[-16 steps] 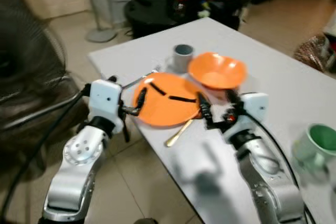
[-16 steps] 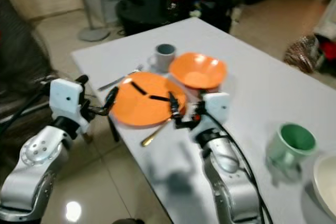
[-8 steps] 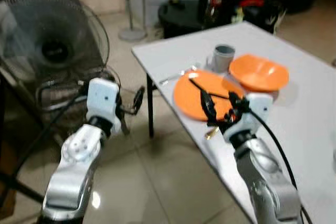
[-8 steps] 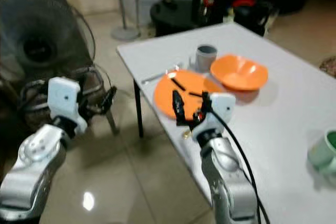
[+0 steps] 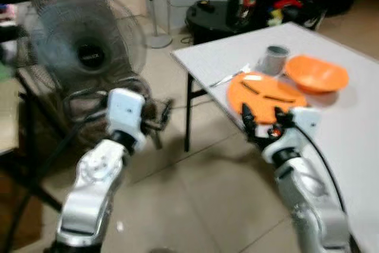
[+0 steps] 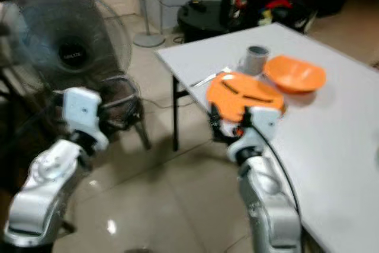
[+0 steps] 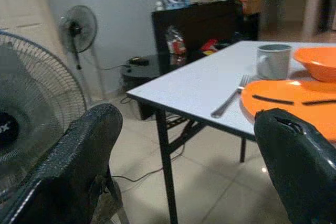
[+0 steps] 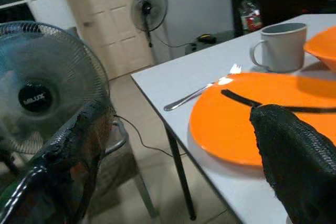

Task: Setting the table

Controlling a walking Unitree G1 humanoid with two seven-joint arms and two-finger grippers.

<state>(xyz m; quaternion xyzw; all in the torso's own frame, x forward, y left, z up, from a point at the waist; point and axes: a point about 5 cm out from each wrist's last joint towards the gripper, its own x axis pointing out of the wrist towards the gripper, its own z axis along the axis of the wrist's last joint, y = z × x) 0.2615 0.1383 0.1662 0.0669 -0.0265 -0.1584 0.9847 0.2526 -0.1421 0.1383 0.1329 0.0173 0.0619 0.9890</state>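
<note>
The place setting sits in the upper right of the left eye view, grouped at the near corner of the white tabletop (image 5: 355,122). An orange plate (image 5: 266,96) lies flat just inside the edge, with two short black strips flat on it. A fork (image 7: 230,98) lies beside the plate toward the corner, a grey mug (image 5: 275,58) stands behind it, and an orange bowl (image 5: 315,73) sits just beyond the plate. The grouping reads as one setting already laid out within reach of a seat at that edge.

The right hand (image 5: 260,122) hovers at the tabletop's edge just below the plate, its fingers spread and empty, facing the plate as though placed for reaching toward it. The left hand (image 5: 163,114) is held out over the tiled floor, well apart from the tabletop in the middle left of the frame; its fingers are also parted and carry nothing. A standing fan (image 5: 89,42) fills the upper left, with a smaller fan (image 8: 147,9) near the door beyond.
</note>
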